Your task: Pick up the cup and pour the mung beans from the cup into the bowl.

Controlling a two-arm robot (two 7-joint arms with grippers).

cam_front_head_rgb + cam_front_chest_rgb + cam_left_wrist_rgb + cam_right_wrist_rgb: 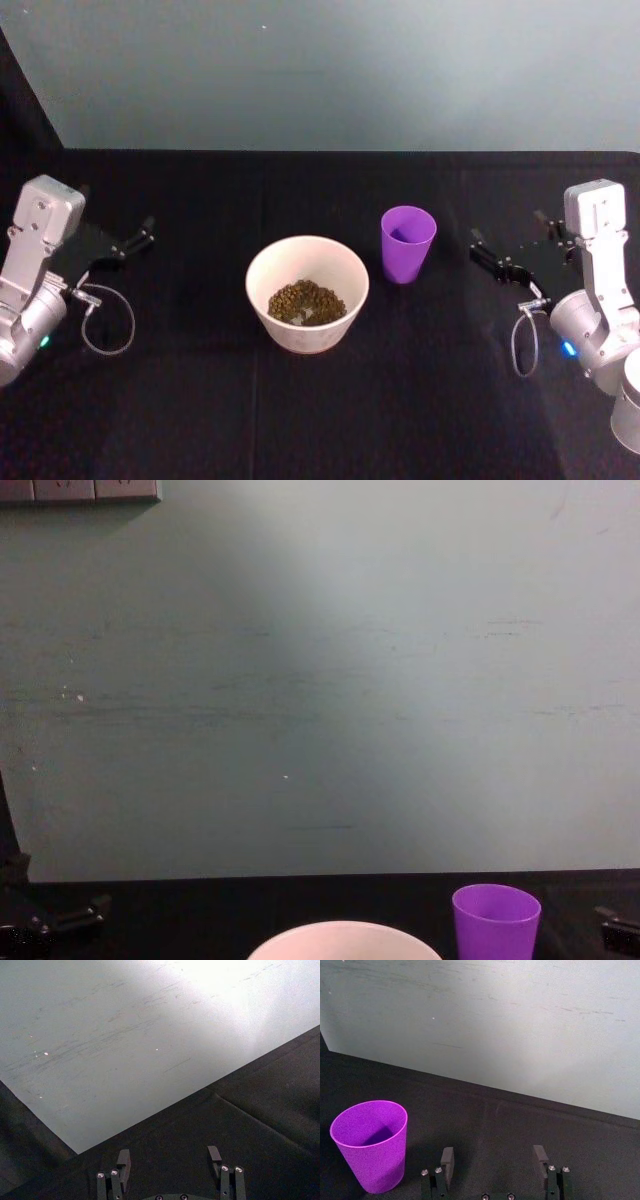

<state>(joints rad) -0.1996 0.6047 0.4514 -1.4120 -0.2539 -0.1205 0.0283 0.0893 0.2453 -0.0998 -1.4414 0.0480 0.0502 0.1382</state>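
The purple cup (407,243) stands upright on the black table, just right of the white bowl (262,268), and its inside looks empty. Mung beans (306,301) lie in the bottom of the bowl. My right gripper (507,260) is open to the right of the cup, a short gap away, holding nothing. In the right wrist view the cup (370,1145) stands beside the open right gripper (494,1157). My left gripper (135,240) is open at the table's left side, well away from the bowl. The chest view catches the cup (495,920) and the bowl's rim (345,938).
The black tablecloth (320,400) covers the whole table, with a pale grey-green wall (330,70) behind its far edge. Loose cable loops (105,320) (525,340) hang by the left arm and by the right arm.
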